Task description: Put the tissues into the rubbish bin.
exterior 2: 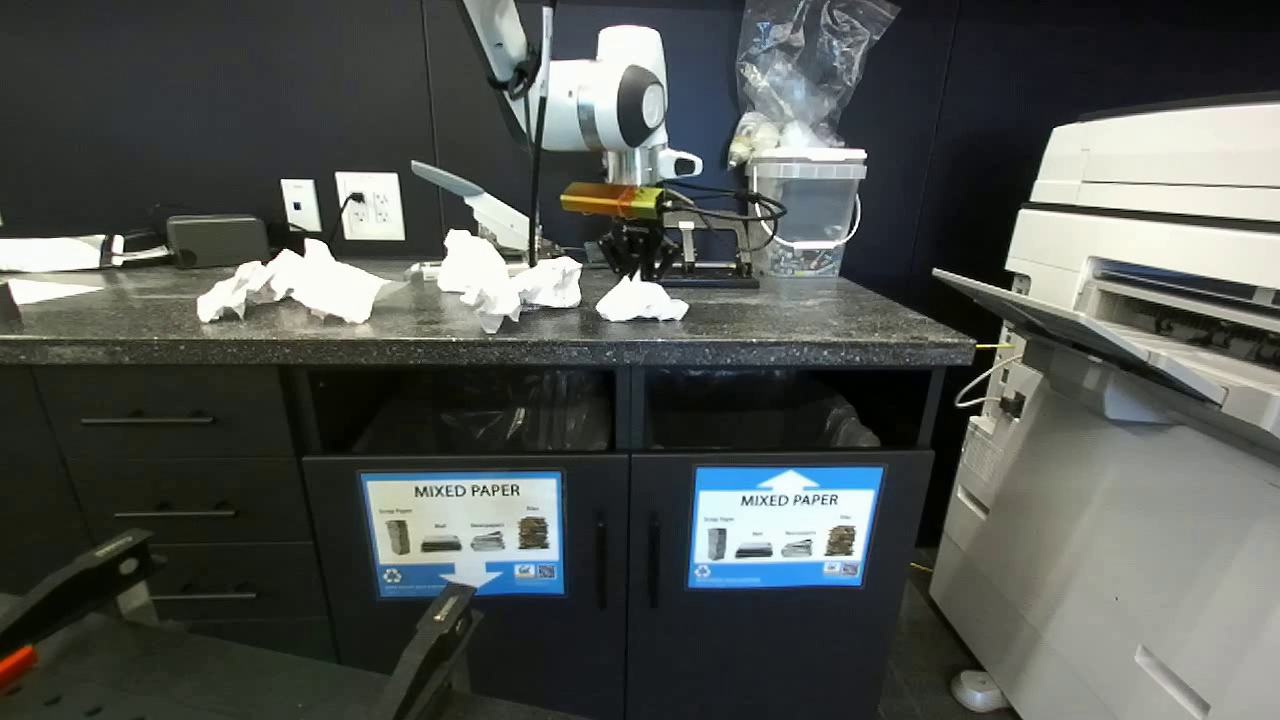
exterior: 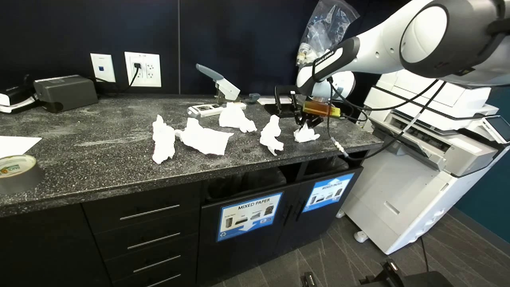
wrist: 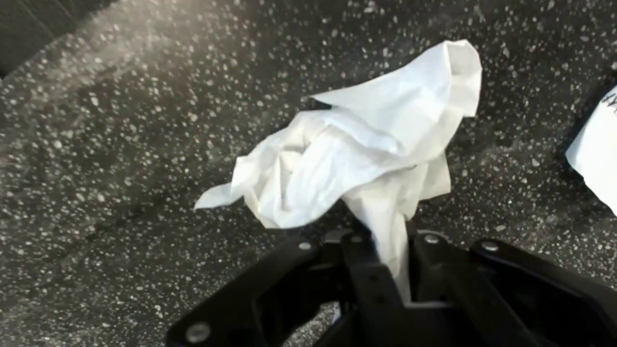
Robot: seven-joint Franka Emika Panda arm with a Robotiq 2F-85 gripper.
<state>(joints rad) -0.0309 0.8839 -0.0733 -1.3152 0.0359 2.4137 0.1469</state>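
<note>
The end effector (wrist: 393, 253) sits narrow around a twisted tail of one crumpled tissue (wrist: 337, 159), presumably because that ridge is the easiest part to pinch without scraping the worktop (exterior 2: 820, 310). The rest of that tissue seems to lie on the worktop, so the lift looks yet to come. Four other tissues (exterior: 205, 137) stand in loose peaks on the worktop, a form that should suit the same pinch. Lined bins (exterior 2: 495, 420) sit in openings under the worktop's front edge, probably to let things drop straight in; which one is meant I cannot tell.

On the doors (exterior 2: 780, 640) below the worktop, both signs (exterior 2: 463, 535) read "MIXED PAPER", one with its arrow down, the other up towards the opening; the small captions are hard to read. Above the worktop, the arm (exterior: 382, 48) is lettered "FRANKA EMIKA". Dark marks on a white scrap (wrist: 600, 159), also on the worktop, are cut off and unreadable.
</note>
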